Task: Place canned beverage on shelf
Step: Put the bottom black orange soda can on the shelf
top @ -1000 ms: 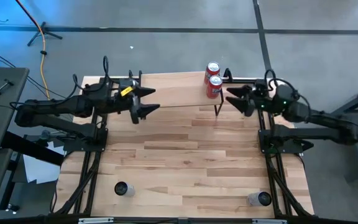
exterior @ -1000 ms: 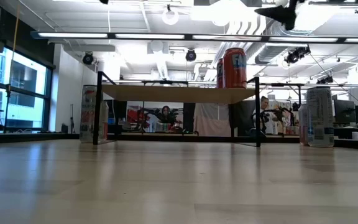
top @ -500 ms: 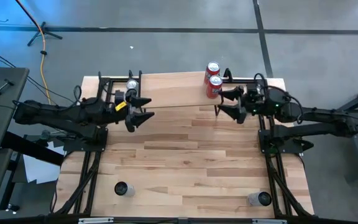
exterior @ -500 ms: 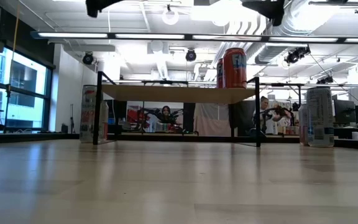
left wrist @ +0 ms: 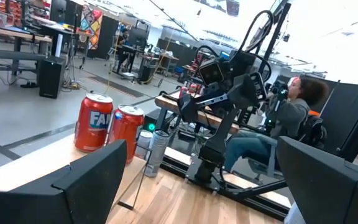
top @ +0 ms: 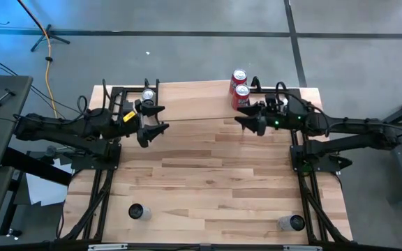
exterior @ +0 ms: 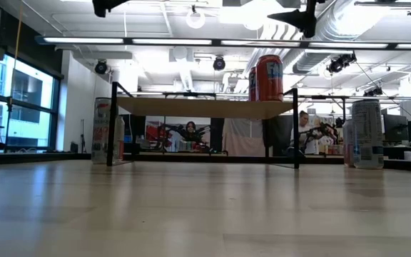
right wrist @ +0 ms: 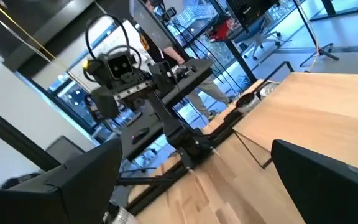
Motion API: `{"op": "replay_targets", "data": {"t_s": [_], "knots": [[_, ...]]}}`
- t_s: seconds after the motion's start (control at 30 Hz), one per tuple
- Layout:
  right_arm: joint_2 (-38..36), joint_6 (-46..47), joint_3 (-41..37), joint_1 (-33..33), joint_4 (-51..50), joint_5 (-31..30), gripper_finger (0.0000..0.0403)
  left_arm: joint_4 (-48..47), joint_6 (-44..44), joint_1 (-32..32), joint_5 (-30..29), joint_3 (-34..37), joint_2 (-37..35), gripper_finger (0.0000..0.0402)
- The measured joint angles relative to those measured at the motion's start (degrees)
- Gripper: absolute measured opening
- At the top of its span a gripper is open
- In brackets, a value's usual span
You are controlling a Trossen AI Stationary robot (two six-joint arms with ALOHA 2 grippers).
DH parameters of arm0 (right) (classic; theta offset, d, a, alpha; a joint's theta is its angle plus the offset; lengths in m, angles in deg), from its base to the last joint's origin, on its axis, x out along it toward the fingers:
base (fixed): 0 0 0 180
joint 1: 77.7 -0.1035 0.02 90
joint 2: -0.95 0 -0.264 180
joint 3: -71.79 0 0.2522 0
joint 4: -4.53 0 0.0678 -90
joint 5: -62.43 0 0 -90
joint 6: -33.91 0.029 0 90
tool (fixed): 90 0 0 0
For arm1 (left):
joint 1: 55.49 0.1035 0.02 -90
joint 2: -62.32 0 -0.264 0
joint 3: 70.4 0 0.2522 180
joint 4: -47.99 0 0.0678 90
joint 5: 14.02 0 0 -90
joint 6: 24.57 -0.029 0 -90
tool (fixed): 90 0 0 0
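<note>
Two red cans (top: 239,89) are standing on the shelf (top: 194,104); the left gripper (top: 153,120) and right gripper (top: 248,116) are hovering beside it, fingers spread, holding nothing.

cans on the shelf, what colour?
Both cans on the shelf are red with white lettering; the left wrist view shows it best.
</note>
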Motion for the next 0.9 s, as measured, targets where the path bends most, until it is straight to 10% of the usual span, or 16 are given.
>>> {"op": "replay_targets", "data": {"t_s": [0.47, 0.9], "knots": [[0.0, -3.1, -0.1, 0.3, 0.4, -0.6, 0.0399, -0.1, 1.5, 0.0, 0.0, 0.0, 0.0, 0.0376], [0.0, -25.6, -0.1, -2.9, 0.8, -0.1, 0.0366, -1.3, 7.6, 0.0, 1.2, 0.0, 0.0, 0.0376]]}}
